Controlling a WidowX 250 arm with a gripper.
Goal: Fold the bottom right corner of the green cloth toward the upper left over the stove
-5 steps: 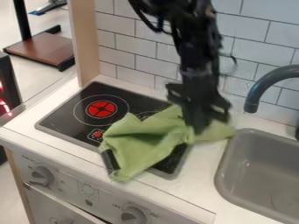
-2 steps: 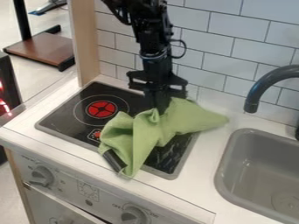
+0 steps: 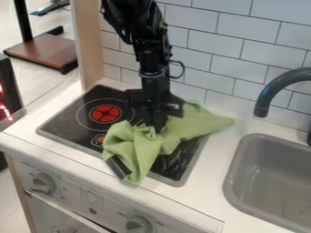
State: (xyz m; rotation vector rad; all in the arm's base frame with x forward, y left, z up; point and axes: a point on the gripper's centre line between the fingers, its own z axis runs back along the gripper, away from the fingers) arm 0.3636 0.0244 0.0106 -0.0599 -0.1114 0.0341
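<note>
On the stovetop (image 3: 65,124), the cloth (image 3: 135,146) has been bunched by the lowered tool (image 3: 158,128), whose grip cannot be told; rearranging seems unfinished.

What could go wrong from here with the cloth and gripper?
1. Snag: the gripper is down at bunched folds of the green cloth, so moving off could drag it.
2. Hidden contact: the cloth covers part of the stove top; pushing lower might press into whatever lies beneath.
3. Knock-off: a dark piece pokes out at the stove's front edge. If it's loose, a cloth tug could shift it.
</note>
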